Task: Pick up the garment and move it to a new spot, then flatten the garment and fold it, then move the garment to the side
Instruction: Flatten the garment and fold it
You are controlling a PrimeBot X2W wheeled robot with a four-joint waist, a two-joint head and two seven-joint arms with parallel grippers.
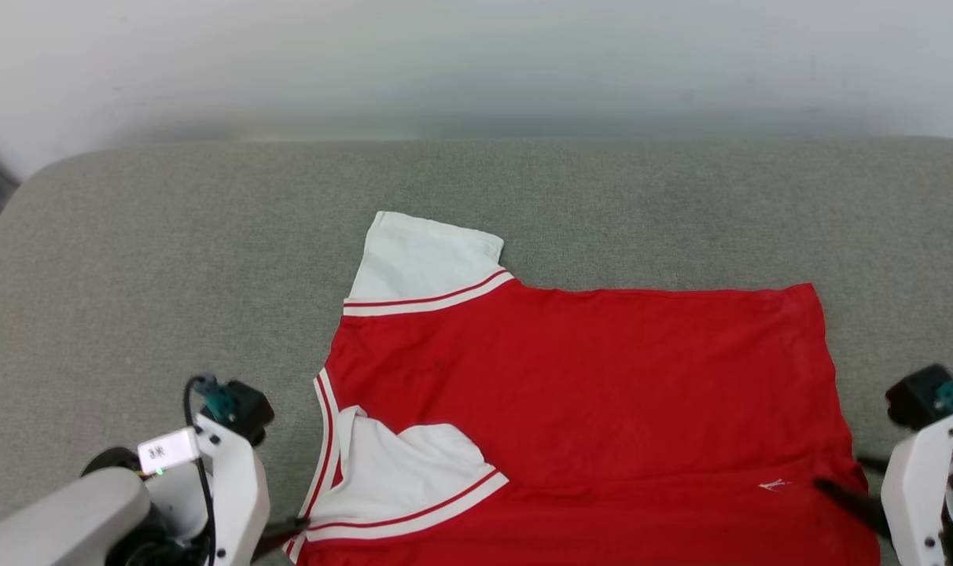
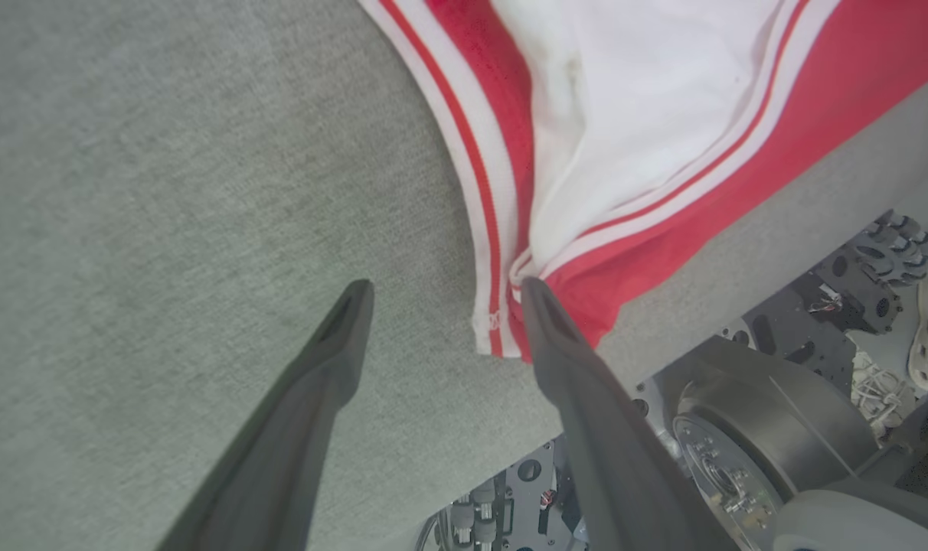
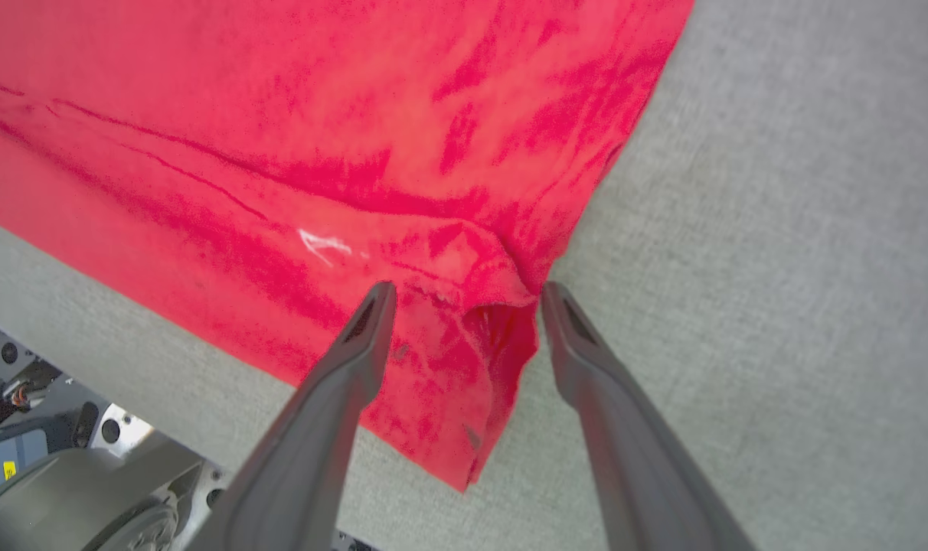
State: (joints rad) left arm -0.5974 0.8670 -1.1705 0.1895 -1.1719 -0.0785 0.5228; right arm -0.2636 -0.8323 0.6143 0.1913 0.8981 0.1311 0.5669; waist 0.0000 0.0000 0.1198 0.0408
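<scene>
Garment spread on cushion (near sleeve folded).

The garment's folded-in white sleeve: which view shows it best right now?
Head view: the whole sleeve lies folded onto the red garment. Left wrist view crops it close, past the left gripper. Right wrist view has the red hem corner.

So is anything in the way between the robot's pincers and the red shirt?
Nothing visible. The open left pincer is at the striped trim of the shirt, the open right pincer straddles its red hem corner.
</scene>
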